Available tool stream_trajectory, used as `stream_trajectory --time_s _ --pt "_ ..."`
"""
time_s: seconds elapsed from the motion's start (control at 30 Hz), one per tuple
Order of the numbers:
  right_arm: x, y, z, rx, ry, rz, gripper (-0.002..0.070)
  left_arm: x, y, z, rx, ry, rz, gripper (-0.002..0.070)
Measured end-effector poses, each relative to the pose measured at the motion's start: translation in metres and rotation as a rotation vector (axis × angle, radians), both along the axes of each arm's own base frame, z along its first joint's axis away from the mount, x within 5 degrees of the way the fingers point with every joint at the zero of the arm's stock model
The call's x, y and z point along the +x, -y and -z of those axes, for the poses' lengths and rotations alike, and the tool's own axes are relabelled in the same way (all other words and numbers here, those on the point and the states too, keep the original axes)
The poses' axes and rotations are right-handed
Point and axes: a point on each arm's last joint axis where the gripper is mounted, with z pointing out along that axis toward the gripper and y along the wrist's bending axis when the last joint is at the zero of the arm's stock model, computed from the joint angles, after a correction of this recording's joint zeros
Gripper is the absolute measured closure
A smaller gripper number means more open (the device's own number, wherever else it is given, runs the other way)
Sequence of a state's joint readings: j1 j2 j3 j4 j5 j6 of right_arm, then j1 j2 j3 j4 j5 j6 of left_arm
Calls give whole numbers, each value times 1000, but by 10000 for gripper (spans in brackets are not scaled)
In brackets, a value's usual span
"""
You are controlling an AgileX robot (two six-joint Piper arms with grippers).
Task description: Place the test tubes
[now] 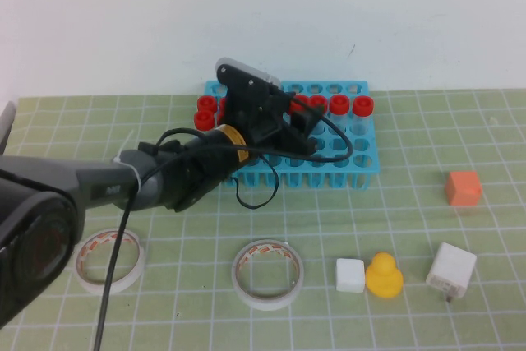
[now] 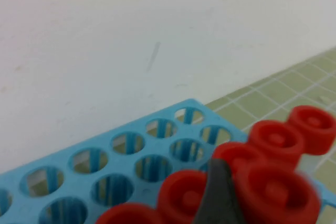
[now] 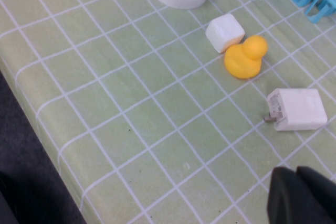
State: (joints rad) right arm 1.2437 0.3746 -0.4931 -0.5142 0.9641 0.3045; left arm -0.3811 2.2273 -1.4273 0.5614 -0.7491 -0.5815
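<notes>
A blue test tube rack [image 1: 345, 172] stands at the back middle of the green mat, and red-capped tubes [image 1: 351, 106] sit in rows in front of its empty back row. My left gripper [image 1: 306, 131] reaches over the rack's middle and is open. In the left wrist view one dark finger [image 2: 218, 192] stands beside a red cap [image 2: 275, 192], among other red caps and the rack's empty holes [image 2: 126, 156]. The second finger is out of that view. My right gripper [image 3: 295, 174] is shut with nothing in it, low over the mat's front right part, and is outside the high view.
Two tape rolls [image 1: 110, 260] [image 1: 266, 273] lie in front. To their right are a white cube [image 1: 350, 275], a yellow duck [image 1: 384, 275] and a white charger [image 1: 451, 271]. An orange cube [image 1: 463, 189] sits at the right. The mat's edge [image 3: 31, 108] drops off near the right gripper.
</notes>
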Motion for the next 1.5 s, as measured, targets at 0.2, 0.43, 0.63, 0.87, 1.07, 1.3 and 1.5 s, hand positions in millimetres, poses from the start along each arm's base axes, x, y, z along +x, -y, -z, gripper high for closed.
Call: stream_trajectory --time_s 0.2,0.43,0.63,0.87,1.07,1.3,1.5 --pt "0 0 0 0 0 0 678 -9 -2 -45 66 60 32 229" --pt "0 0 0 0 0 0 678 -32 -22 -134 128 127 -89 376" --pt "0 0 0 0 0 0 678 -79 -53 -226 171 237 -217 625" --pt "0 0 0 0 0 0 678 -161 -94 -302 125 369 -310 671" --pt "0 0 0 0 0 0 678 -231 -125 -311 102 414 -350 674" --pt "0 0 0 0 0 0 678 -288 -148 -258 150 372 -348 675" --pt "0 0 0 0 0 0 678 -323 -162 -186 221 293 -336 675"
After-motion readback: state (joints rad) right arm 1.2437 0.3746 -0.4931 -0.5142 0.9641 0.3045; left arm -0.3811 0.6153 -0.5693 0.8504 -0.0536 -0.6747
